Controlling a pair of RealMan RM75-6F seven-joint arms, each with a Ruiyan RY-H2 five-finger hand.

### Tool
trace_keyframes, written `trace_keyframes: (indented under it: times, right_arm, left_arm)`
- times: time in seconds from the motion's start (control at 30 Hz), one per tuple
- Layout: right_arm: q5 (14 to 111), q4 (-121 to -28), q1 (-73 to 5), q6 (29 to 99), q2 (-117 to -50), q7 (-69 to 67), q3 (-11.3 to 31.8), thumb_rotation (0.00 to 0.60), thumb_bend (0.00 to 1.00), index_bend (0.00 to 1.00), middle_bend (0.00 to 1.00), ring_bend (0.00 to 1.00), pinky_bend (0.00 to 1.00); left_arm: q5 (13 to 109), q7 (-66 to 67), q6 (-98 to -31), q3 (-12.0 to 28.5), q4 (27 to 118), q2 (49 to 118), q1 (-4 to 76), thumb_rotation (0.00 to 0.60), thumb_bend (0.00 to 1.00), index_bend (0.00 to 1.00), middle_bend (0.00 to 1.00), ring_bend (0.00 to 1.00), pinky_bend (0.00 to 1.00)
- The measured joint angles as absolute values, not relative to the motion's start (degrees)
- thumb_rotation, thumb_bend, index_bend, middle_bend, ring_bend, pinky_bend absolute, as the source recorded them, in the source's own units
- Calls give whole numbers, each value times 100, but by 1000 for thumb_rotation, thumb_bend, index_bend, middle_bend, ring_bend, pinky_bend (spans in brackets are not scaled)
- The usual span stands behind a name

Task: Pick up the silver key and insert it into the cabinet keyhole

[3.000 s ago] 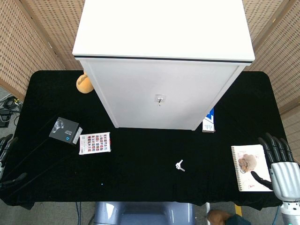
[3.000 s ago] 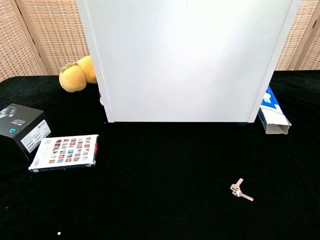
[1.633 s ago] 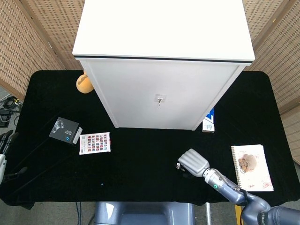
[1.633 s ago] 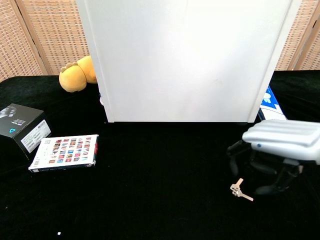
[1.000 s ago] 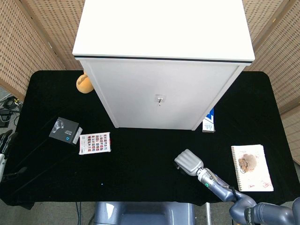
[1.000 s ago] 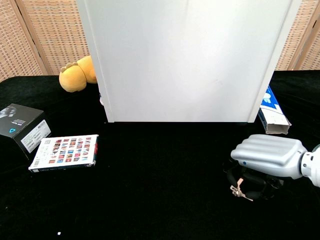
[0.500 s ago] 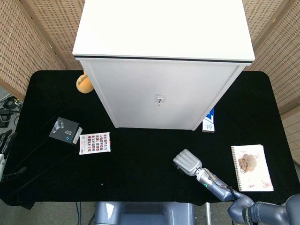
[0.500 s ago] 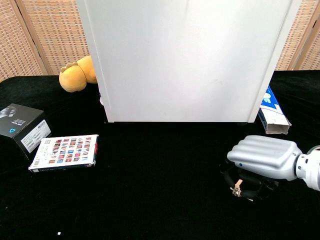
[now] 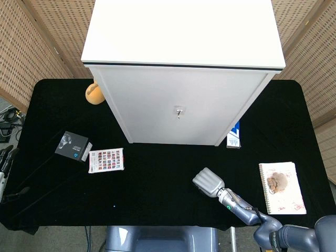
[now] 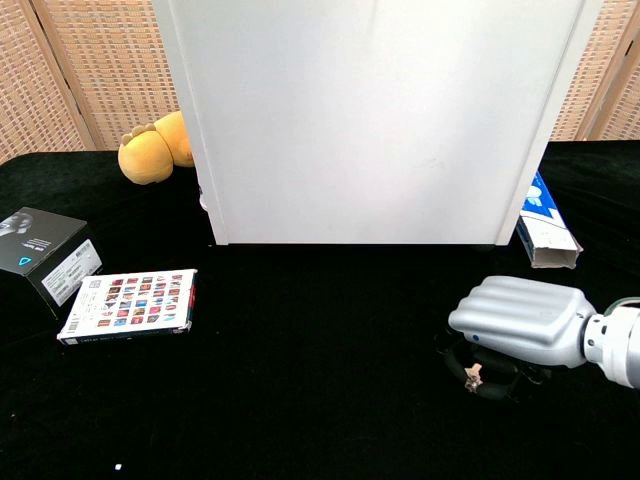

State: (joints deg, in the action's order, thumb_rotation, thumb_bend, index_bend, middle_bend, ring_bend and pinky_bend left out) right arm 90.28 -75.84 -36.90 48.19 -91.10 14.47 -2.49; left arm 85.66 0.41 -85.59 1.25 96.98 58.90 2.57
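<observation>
Your silver key (image 10: 474, 376) lies on the black cloth worktop (image 10: 300, 400) near its front edge, right of centre, only a small metal bit showing under the right hand (image 10: 515, 325). That smooth silver-grey hand arches over it, dark fingers (image 10: 462, 358) curled down around the key; you cannot tell if it is gripped. The flat white cabinet (image 9: 181, 105) stands behind, keyhole (image 9: 179, 111) mid-door. Your left hand (image 9: 5, 173), at the left edge, has its fingers loosely apart, holding nothing.

A yellow plush toy (image 9: 94, 93) lies on the black tablecloth (image 9: 157, 173), and a black carton (image 9: 72, 145) sits just beside a white box printed with coloured squares (image 9: 106, 160). Also present: a blue-and-white carton (image 9: 234, 135) and a spiral-bound notebook (image 9: 282, 187), well apart from the left-side items.
</observation>
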Motion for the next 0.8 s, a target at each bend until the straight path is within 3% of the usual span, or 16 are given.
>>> trace_keyframes:
  times: [0.8]
  right_arm:
    - [8877,-7554,-3729,4857,-9194,1551,-280,600,586,610,873,874,1000]
  left_arm:
    - [8572,-3,-8568,124,9694,5870,256,600,0,0,0,0,0]
